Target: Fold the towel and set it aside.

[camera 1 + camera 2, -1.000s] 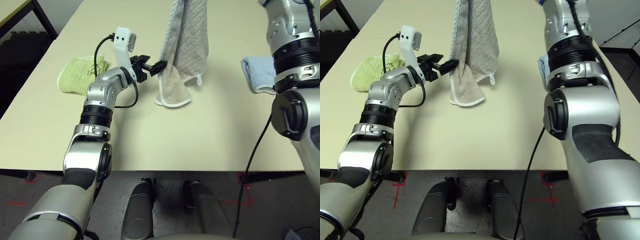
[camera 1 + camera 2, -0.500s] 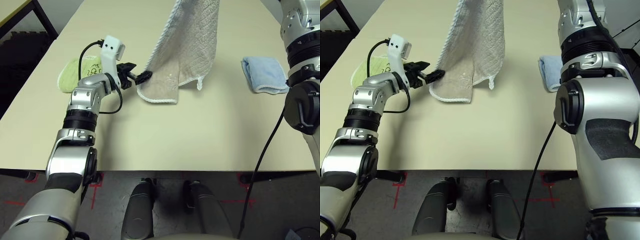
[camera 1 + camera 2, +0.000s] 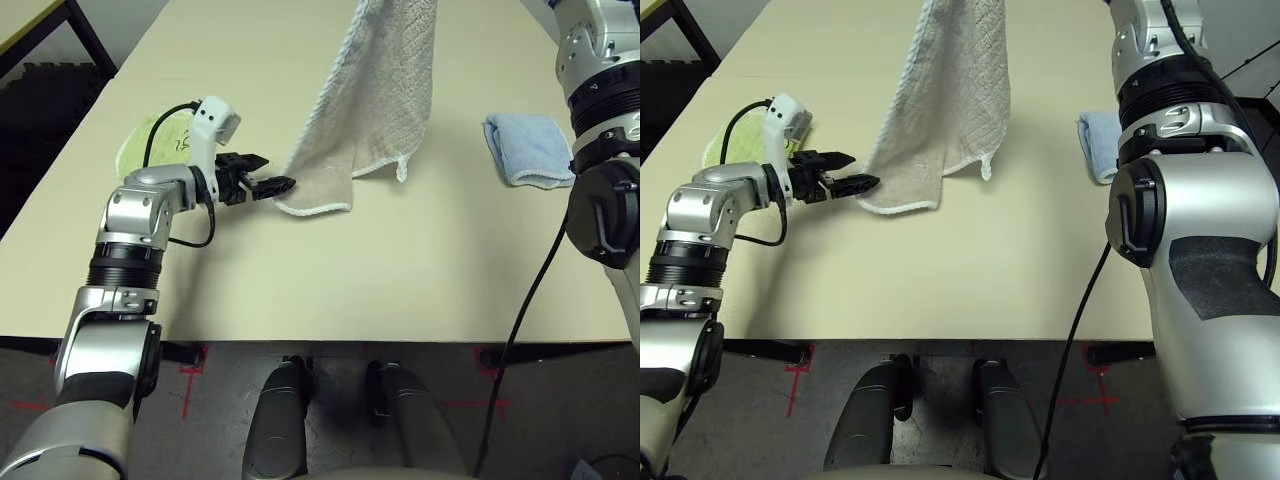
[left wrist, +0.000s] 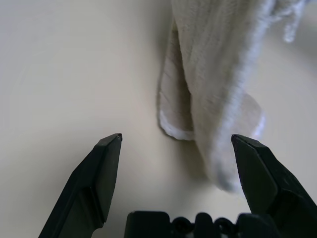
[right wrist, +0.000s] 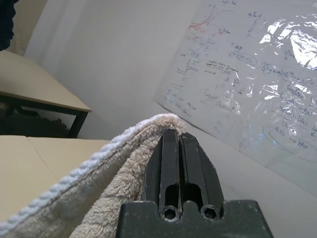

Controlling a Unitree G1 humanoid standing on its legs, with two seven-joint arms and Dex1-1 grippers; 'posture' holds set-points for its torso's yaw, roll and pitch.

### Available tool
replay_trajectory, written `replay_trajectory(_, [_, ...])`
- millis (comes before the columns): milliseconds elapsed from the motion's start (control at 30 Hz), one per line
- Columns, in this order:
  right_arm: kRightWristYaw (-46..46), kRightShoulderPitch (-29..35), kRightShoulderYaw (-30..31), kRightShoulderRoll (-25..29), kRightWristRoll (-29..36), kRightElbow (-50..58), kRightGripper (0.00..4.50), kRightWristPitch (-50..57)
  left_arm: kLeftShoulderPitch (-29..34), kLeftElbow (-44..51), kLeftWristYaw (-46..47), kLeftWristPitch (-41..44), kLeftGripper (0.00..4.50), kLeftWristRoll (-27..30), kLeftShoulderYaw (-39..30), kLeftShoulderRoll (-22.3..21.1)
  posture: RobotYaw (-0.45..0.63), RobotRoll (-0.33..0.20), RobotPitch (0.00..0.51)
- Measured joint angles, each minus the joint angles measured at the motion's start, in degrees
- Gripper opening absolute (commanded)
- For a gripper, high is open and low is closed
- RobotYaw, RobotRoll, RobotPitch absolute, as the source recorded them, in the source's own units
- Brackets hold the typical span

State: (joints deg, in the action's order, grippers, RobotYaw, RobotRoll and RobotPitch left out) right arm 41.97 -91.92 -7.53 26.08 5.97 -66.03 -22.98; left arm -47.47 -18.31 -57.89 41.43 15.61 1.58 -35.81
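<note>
We see the table (image 3: 330,280) carrying the towel (image 3: 375,100), which hangs from above, its top cut off, its lower fold resting mid-table. Our right gripper (image 5: 173,136) pinches its upper edge between closed fingers. Our left gripper (image 3: 272,184), spread wide and empty, sits just beside the towel's lower corner
</note>
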Motion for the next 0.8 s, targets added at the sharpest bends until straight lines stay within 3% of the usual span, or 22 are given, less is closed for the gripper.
replay_trajectory(267, [0.0, 0.0, 0.0, -0.1, -0.3, 0.0, 0.07, 0.0, 1.2, 4.1, -1.6, 5.3, 4.5, 1.3, 0.9, -1.0, 0.11, 0.0, 0.16])
replay_trajectory(600, [0.1, 0.0, 0.0, -0.1, -0.3, 0.0, 0.07, 0.0, 1.3, 2.1, 0.8, 6.1, 4.5, 0.8, 2.3, 0.0, 0.1, 0.0, 0.154])
replay_trajectory(700, [0.1, 0.0, 0.0, -0.1, -0.3, 0.0, 0.0, 0.0, 1.2, 0.8, 1.1, 6.2, 3.87, 0.5, 2.9, 0.3, 0.1, 0.0, 0.152])
replay_trajectory(800, [0.1, 0.0, 0.0, -0.1, -0.4, 0.0, 0.0, -0.1, 1.2, -0.7, 1.4, 6.9, 2.73, 0.9, 2.9, 0.9, 0.1, 0.0, 0.152])
